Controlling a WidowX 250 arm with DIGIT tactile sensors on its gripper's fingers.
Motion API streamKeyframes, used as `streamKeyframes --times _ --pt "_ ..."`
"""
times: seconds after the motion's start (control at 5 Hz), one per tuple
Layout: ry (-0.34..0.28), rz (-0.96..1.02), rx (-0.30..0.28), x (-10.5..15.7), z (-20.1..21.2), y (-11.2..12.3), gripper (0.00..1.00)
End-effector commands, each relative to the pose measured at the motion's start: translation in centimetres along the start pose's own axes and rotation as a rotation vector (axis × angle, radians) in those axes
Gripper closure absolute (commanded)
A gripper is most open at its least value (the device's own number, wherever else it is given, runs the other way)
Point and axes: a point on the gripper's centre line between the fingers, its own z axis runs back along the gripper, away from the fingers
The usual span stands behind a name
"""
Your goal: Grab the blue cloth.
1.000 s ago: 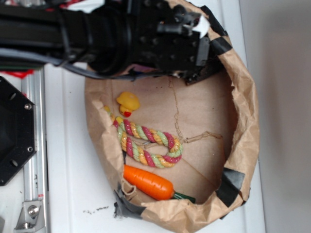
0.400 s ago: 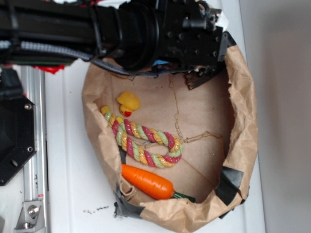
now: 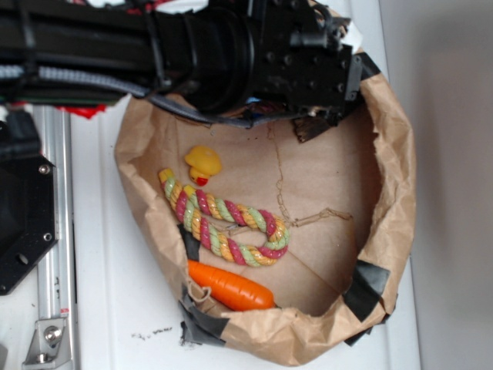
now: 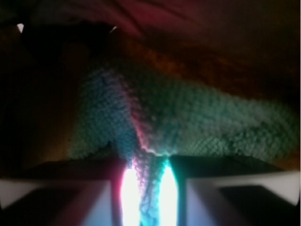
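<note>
A shallow brown paper basin (image 3: 389, 193), patched with black tape, sits on the white worktop (image 3: 108, 308), and the black arm (image 3: 115, 46) reaches across its far rim from the left. The gripper (image 4: 149, 188) is seen best in the wrist view: the two jaws are nearly closed, with only a narrow gap between them, and a fold of the blue cloth (image 4: 188, 117) is pinched in this gap. The fabric rises from the jaws in a ridge and spreads to both sides, more to the right. The lighting in this view is dark and coloured, so the edges of the cloth are hard to follow. In the exterior view the cloth is almost fully hidden under the arm, at the far edge of the basin floor; only a small blue strip shows below the black body. A dark brown piece (image 3: 312, 126) lies just beside the arm near the same edge. Toward the left side of the basin is a small yellow duck (image 3: 202, 163), and near it lies a twisted rope toy (image 3: 227, 223) in the middle. An orange carrot (image 3: 229, 286) lies along the near wall, just beside the rope.
</note>
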Motion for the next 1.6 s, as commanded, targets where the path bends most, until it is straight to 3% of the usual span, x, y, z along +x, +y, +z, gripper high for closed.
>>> streamKeyframes --times 0.0,0.2,0.6,0.8,1.0,1.2,1.4 --pt "0.006 0.011 0.005 0.8 0.1 1.2 1.00" --pt "0.002 -0.004 0.002 0.7 0.3 1.1 1.00" --pt "0.051 -0.462 -0.384 -3.6 11.2 -0.7 1.00" --pt "-0.012 -0.685 -0.543 -4.9 16.9 -0.1 1.00" --pt "-0.028 -0.941 -0.548 -4.6 17.7 0.2 1.00" --pt "-0.072 -1.075 -0.536 -4.8 17.2 -0.2 1.00" --pt "-0.052 -1.033 -0.462 -4.7 16.5 -0.3 1.00"
